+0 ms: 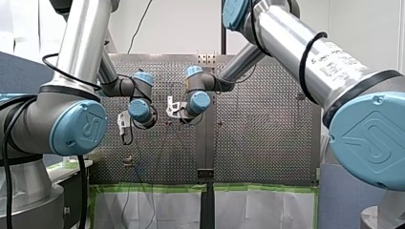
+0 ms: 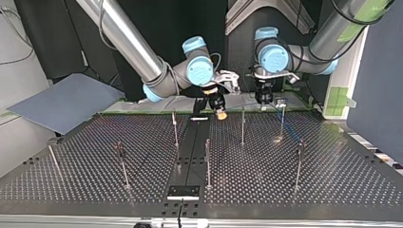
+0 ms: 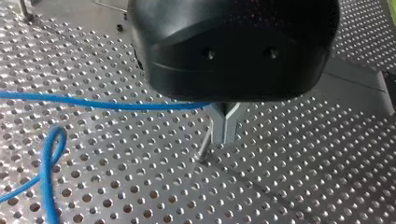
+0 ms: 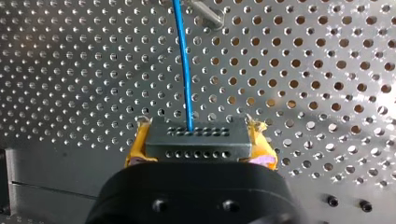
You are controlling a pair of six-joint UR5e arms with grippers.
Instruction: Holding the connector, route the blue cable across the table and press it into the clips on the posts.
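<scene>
My right claw (image 4: 201, 136) clamps dark grey perforated block connector (image 4: 196, 145) between yellow pads (image 4: 137, 145); thin blue cable (image 4: 183, 60) exits straight ahead.

Dark, hole-dotted connector block (image 4: 196, 140) has a thin blue cable (image 4: 185, 60) leaving its middle.

The only mark that reads is the maker's raised emblem, a looped U and R. It stands on the blue joint cap of my left arm (image 1: 79, 128) and on the blue joint cap of my right arm (image 1: 370, 138). My right arm's silver tube carries black print too small to read.
</scene>
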